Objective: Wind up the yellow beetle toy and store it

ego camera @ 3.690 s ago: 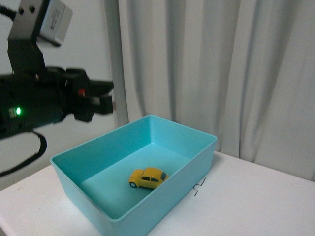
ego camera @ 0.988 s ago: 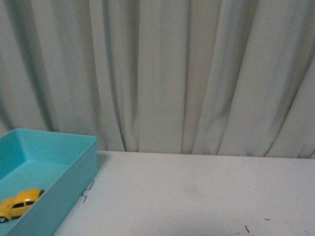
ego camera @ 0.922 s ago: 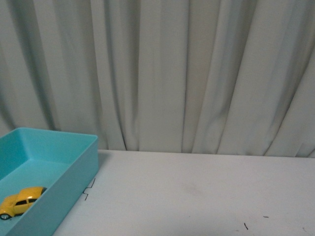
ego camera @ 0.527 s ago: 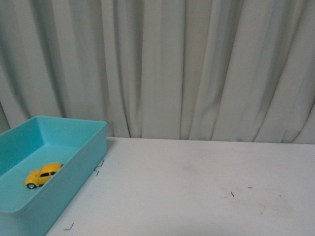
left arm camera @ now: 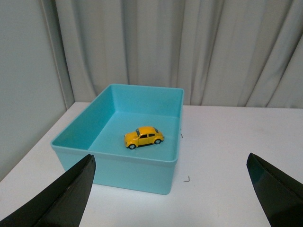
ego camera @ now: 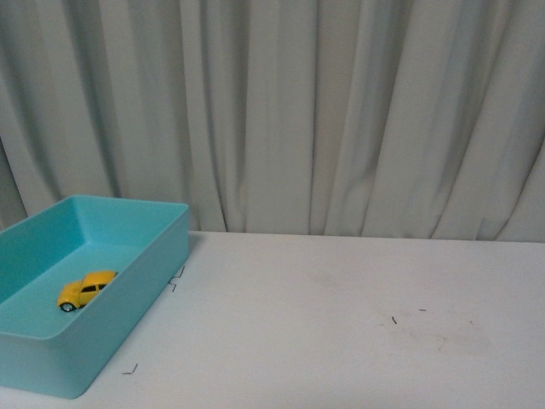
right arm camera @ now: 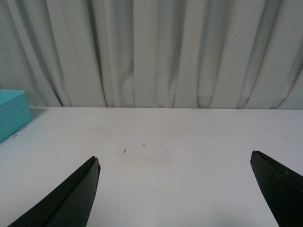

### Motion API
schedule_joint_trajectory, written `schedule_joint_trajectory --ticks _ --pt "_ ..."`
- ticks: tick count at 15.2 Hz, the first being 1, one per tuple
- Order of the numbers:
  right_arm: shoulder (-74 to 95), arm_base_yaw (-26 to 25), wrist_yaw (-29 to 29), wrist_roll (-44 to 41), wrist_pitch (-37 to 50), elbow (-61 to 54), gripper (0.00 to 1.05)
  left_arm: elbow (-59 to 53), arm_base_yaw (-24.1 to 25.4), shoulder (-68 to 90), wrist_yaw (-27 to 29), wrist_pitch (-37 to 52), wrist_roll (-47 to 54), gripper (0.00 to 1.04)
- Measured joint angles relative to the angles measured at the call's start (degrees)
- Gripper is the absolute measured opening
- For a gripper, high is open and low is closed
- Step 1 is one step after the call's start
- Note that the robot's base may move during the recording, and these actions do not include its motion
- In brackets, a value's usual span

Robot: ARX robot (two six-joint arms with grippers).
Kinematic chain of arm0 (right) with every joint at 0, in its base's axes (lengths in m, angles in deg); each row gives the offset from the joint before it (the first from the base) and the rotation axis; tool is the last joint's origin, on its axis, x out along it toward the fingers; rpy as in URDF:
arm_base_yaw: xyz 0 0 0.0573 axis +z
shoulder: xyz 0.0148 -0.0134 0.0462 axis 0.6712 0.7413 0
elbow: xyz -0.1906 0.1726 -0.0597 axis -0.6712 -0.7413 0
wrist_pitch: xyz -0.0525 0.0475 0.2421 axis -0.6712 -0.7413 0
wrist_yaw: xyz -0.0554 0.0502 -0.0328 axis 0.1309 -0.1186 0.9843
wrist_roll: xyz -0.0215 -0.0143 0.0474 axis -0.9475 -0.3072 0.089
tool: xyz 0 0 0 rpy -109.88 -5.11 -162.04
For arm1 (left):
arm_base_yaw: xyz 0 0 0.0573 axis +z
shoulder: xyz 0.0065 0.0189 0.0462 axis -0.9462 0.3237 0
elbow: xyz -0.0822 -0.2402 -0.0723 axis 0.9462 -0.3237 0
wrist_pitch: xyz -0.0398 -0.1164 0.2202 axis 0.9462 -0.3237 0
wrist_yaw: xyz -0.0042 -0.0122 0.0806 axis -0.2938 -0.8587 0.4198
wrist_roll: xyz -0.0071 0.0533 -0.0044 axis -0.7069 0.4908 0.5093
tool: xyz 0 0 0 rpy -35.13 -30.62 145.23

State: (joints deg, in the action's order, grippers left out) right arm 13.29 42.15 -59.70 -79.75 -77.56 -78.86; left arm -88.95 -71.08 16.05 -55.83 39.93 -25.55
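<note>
Yellow beetle toy (left arm camera: 144, 137): small, rounded, glossy plastic car with black wheels and dark windows; it sits upright on its wheels on the floor of the bin, near the middle in the left wrist view, at lower left of the front view (ego camera: 85, 289).
Teal bin (left arm camera: 127, 167): rectangular open box of smooth, matte turquoise plastic with straight walls, rounded corners and a thin rim; it stands at the left side of the front view (ego camera: 152, 281), and only a corner of it shows at the left edge of the right wrist view (right arm camera: 13, 115).
Surface (ego camera: 341, 332): flat, white and matte, with a few small dark marks and faint scuffs at lower right of the front view, and thin angled marks just beside the bin's corners.
Curtain (ego camera: 341, 111): pale grey cloth hanging in soft vertical folds across the upper half of every view.
Left claw (left arm camera: 170, 189): two dark tapered fingers (left arm camera: 66, 198) at the lower corners of the left wrist view, spread wide apart and holding nothing, apart from the bin and above the surface.
Right claw (right arm camera: 175, 194): two dark tapered fingers (right arm camera: 66, 198) at the lower corners of the right wrist view, likewise spread wide and empty, over bare surface.
Front view: neither arm shows.
</note>
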Motion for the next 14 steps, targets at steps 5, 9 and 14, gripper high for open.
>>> schedule_joint_trajectory --ticks 5,9,14 --pt "-0.1 0.0 0.0 0.0 0.0 0.0 0.98 0.0 0.0 -0.1 0.0 0.1 0.0 0.98" --pt "-0.1 0.0 0.0 0.0 0.1 0.0 0.98 0.0 0.0 -0.1 0.0 0.1 0.0 0.98" --pt "-0.1 0.0 0.0 0.0 0.1 0.0 0.98 0.0 0.0 -0.1 0.0 0.2 0.0 0.98"
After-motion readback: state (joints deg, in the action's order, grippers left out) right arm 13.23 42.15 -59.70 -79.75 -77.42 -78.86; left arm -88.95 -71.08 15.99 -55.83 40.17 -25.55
